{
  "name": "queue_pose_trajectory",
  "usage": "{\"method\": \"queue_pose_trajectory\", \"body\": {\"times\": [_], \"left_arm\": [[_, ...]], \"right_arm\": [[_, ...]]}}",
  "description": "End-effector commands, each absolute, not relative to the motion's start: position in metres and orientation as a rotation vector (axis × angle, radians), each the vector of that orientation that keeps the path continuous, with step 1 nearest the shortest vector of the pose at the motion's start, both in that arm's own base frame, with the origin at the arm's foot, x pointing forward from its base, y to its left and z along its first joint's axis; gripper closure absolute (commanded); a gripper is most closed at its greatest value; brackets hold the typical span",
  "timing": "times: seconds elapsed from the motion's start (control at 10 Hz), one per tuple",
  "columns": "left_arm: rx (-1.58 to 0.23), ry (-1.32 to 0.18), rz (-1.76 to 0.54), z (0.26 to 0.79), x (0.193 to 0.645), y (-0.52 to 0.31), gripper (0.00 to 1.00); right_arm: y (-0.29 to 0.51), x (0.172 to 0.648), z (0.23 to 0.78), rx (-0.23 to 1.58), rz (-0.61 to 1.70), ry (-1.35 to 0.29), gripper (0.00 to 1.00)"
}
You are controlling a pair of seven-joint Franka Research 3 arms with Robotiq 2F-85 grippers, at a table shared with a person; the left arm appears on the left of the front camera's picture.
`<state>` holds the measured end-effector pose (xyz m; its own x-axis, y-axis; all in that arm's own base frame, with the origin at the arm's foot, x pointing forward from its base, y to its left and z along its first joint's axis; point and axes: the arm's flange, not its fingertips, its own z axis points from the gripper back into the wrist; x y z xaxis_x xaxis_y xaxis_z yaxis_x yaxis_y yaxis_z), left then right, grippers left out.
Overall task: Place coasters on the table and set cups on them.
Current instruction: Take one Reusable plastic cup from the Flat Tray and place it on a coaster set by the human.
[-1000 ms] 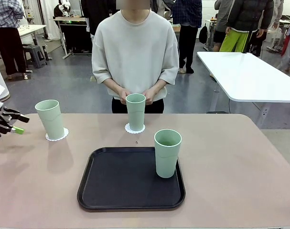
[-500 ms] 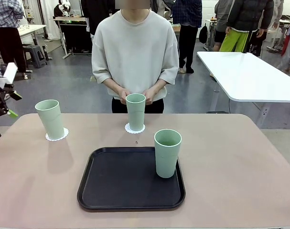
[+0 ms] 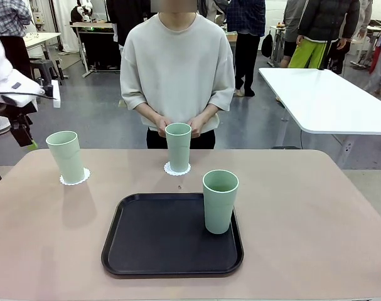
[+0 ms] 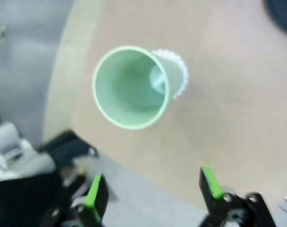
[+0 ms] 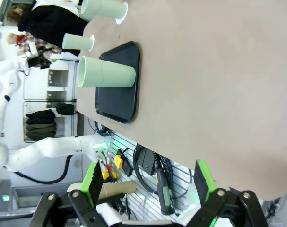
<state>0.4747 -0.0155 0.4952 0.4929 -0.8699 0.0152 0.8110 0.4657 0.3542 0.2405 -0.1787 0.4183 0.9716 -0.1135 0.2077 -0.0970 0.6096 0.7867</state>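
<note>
Beige desk (image 3: 303, 207) is carrying a black tray (image 3: 159, 251), the reference for all positions. Beyond the tray's far edge a person (image 3: 177, 69) is standing just behind the middle cup (image 3: 178, 146), which is resting on a coaster (image 3: 177, 169). Far left of the tray, the left cup (image 3: 66, 155) is sitting on a second coaster (image 3: 75, 180). The third cup (image 3: 220, 200) is standing upright inside the tray's right half, no coaster showing under it.

Two settings are reading as complete; the third is judged the step in hand. The next move is calling for a coaster on bare desk right of the tray, then a side grasp on the third cup.

The left claw (image 4: 152, 187) is hanging wide and empty, raised beside the left cup; its wrist view is looking down into that cup, where the front view is presenting its side wall. The right claw (image 5: 150, 182) is gaping wide and empty off the desk edge nearest the tray; its wrist view is showing cables (image 5: 148, 165) under the desk.
</note>
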Motion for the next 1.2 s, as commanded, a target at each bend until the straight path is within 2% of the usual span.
{"method": "queue_pose_trajectory", "body": {"times": [0.0, 0.2, 0.4, 0.5, 1.1], "left_arm": [[0.171, -0.098, -0.988, 0.534, 0.475, -0.039, 0.0], [0.074, -0.11, -1.0, 0.549, 0.467, -0.043, 0.0], [-0.012, -0.188, -0.983, 0.547, 0.464, -0.034, 0.0], [0.093, -0.094, -0.996, 0.55, 0.462, -0.051, 0.0], [0.093, -0.094, -0.996, 0.55, 0.462, -0.051, 0.0]], "right_arm": [[-0.178, 0.242, 0.418, 0.938, -0.002, -0.266, 0.0], [-0.178, 0.242, 0.418, 0.938, -0.002, -0.266, 0.0], [-0.178, 0.242, 0.418, 0.938, -0.002, -0.266, 0.0], [-0.178, 0.242, 0.418, 0.938, -0.002, -0.266, 0.0], [-0.178, 0.242, 0.418, 0.938, -0.002, -0.266, 0.0]]}}
